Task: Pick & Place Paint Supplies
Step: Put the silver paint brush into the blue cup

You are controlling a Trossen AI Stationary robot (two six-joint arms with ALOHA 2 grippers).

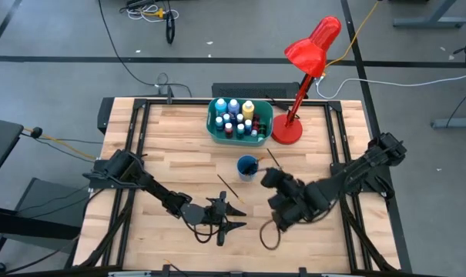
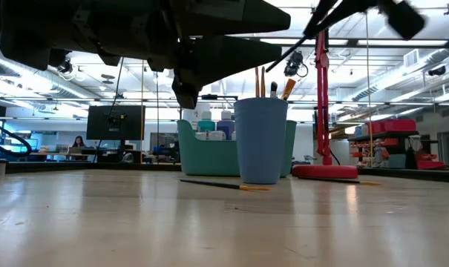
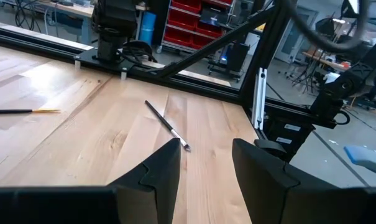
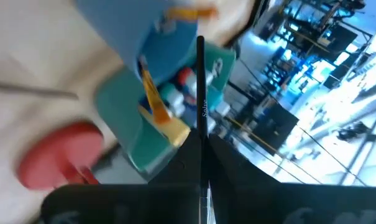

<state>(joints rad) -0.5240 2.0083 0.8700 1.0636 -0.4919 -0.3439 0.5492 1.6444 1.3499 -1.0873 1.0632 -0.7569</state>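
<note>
The right gripper (image 4: pixel 203 146), jaws closed on a thin dark-handled paintbrush (image 4: pixel 201 87), hung near the blue plastic cup (image 1: pixel 247 166) at the tabletop's centre. Judged step: carrying the brush to the cup; next, tip it upright over the rim and release. The left gripper (image 3: pixel 206 171), partly open and empty, waited near the front edge with another thin dark brush (image 3: pixel 166 124) ahead of it.

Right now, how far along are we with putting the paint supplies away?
Done: the paint bottles stand in the teal tub, and several brushes stand in the blue cup. In hand: the right gripper is shut on a dark brush, near the cup. Left: one brush lies on the table before the cup, another ahead of the open left gripper.
</note>
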